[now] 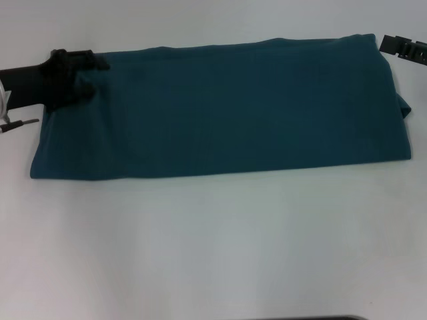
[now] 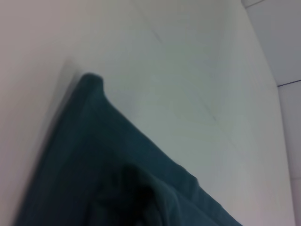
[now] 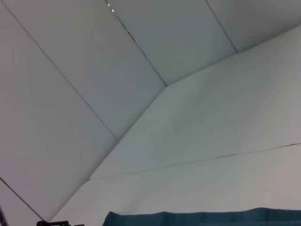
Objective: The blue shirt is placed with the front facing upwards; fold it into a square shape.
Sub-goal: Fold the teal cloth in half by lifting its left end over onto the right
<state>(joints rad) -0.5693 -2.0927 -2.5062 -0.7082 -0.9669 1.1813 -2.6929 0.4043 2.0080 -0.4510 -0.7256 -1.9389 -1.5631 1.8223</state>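
The blue shirt (image 1: 227,110) lies on the white table (image 1: 213,247) as a long flat band running left to right. No lettering or collar shows. My left gripper (image 1: 90,77) is open just above the shirt's far left corner. The left wrist view shows that end of the shirt (image 2: 103,169) close up, with a small raised fold in the cloth. My right gripper (image 1: 401,47) is at the shirt's far right corner, just beyond its edge and mostly out of view. The right wrist view shows only a strip of the shirt's edge (image 3: 211,219).
The white table stretches bare in front of the shirt. A thin cable end (image 1: 20,125) hangs by the left arm at the table's left side. White wall panels (image 3: 117,70) rise behind the table.
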